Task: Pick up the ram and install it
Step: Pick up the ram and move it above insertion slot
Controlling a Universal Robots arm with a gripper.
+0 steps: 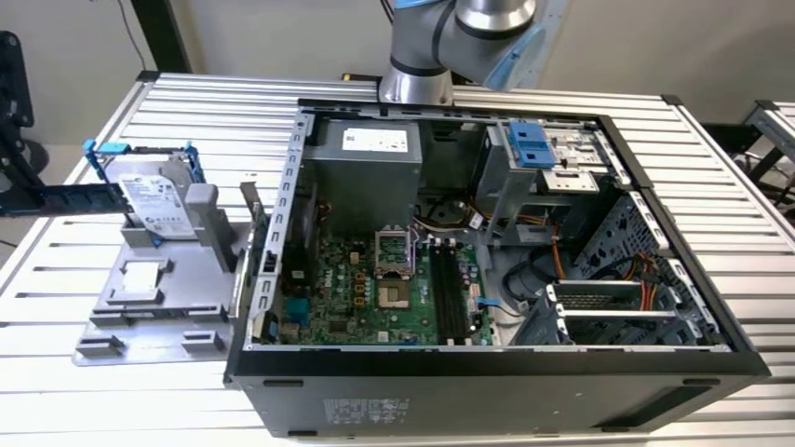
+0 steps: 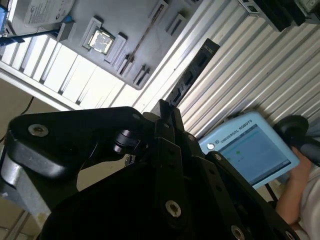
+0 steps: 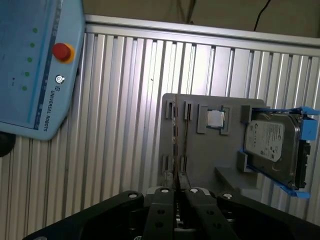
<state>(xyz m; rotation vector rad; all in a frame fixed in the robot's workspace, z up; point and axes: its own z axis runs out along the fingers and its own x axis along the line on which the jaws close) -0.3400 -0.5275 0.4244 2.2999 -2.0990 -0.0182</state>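
you get soft, even light in the exterior view; glare whitens the slatted table (image 3: 145, 95) in the first wrist view.

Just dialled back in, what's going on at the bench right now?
The arm's black gripper hangs above the ribbed aluminium table, looking down on the flat grey holder tray. The thin, narrow ram stick is held between the gripper's fingers, already picked up. The open black computer case sits beside the tray.
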